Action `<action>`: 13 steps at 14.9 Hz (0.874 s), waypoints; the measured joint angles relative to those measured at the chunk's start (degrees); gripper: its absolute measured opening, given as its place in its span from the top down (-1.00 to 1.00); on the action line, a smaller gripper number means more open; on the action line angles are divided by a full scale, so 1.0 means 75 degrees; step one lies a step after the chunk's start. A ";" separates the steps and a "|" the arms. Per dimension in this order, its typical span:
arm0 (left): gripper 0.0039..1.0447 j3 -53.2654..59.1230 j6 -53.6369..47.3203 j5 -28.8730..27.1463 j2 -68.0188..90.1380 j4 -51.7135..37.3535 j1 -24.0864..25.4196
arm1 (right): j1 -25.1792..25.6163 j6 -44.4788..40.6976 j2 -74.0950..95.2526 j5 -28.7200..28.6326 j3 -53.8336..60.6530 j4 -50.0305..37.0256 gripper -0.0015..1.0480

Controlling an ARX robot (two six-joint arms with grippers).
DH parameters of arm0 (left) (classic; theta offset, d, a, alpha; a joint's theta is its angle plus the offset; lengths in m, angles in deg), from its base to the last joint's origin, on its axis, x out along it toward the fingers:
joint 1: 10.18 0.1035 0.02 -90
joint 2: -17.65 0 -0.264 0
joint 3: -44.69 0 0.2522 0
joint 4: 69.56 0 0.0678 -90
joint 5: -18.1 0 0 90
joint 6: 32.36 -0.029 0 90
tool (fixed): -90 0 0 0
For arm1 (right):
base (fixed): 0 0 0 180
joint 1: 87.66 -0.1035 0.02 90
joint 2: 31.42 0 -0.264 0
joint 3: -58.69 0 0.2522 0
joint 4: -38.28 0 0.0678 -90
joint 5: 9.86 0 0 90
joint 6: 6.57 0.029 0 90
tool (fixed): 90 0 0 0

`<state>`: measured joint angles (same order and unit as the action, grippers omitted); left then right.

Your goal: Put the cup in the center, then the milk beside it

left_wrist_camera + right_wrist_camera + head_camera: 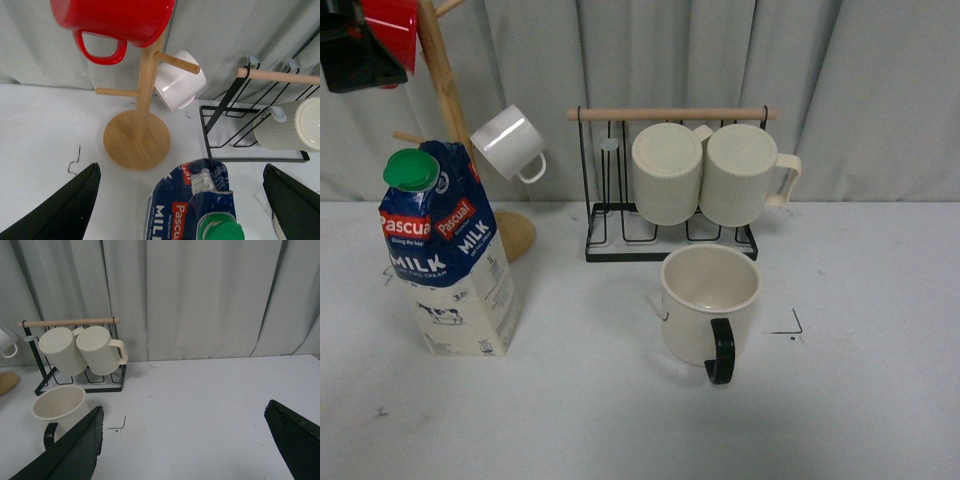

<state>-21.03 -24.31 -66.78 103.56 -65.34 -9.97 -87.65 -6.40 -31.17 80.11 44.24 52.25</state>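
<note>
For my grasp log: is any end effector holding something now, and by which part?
Nothing is held. The left end effector is open, its fingers clear of the milk carton; the right end effector is open too.

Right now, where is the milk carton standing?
In the front view the milk carton stands at the left, just in front of the wooden mug tree, well left of the cup.
</note>
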 joint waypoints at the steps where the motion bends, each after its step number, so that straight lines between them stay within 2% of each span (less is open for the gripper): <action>1: -0.88 -0.0117 -0.0117 -0.0117 0.0251 -0.0073 -0.0044 | 0.0000 -0.0003 0.0000 0.0000 0.0000 0.0000 -0.87; 13: -0.88 -0.0230 -0.0262 -0.0641 0.1655 -0.1271 -0.0469 | 0.0000 0.0000 0.0000 0.0000 0.0000 0.0000 -0.87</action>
<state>-22.76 -26.27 -71.58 115.97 -74.87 -13.49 -87.65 -6.40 -31.17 80.11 44.24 52.25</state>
